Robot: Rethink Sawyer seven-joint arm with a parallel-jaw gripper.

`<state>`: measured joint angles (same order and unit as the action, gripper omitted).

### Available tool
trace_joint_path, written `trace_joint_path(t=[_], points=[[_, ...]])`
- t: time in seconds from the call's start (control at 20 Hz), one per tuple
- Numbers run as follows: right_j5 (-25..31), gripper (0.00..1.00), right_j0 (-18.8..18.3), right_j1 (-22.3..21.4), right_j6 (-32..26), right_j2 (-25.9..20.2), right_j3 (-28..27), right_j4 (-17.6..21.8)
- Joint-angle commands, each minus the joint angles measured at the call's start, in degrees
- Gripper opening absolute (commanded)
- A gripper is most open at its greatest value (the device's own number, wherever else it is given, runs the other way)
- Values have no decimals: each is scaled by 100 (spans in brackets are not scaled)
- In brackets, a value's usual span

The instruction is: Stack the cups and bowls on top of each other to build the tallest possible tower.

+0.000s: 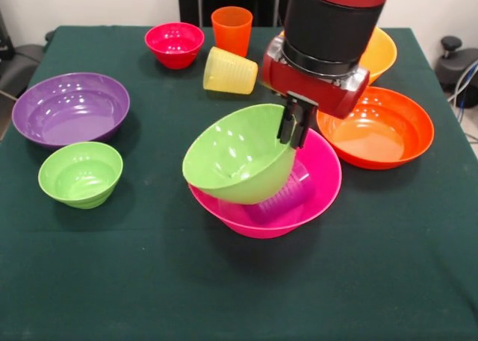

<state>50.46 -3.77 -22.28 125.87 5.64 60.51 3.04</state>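
- Front view: the gripper (293, 128) comes down from the arm (328, 35) and pinches the rim of the medium green bowl (237, 154), its fingers pressed together on the bowl's right edge.
- That bowl is tilted hard, its mouth facing left and towards the camera, its lower side down inside the pink bowl (317, 199).
- The purple cup (282, 199) lies on its side in the pink bowl, just under the green bowl; whether they touch I cannot tell.
- The rest sit on the green table (239, 281) well apart from the tower: purple bowl (71, 108) and small green bowl (80, 174) at left, red bowl (174, 44) and upright orange cup (231, 30) at the far side, the yellow cup (230, 71) tipped over beside them.
- The orange-red bowl (381, 128) is just right of the pink one; the yellow-orange bowl (379, 54) shows partly behind the arm.
- Step in hand, as I judge it: setting the green bowl onto the cup in the pink base. The tower is barely begun.
- Next move likely calls for levelling the green bowl before letting go; released at this tilt it could slide off the lying cup.
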Motion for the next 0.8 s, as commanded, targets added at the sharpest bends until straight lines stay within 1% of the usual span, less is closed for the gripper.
trace_joint_path(t=[0.05,0.3,0.65,0.8], points=[[176,0,398,185,1452,-82,-209,-236],[88,0,517,278,1501,101,-243,-464],[-5,0,813,479,1921,397,-392,-778],[-42,0,841,525,1889,467,-432,-861]])
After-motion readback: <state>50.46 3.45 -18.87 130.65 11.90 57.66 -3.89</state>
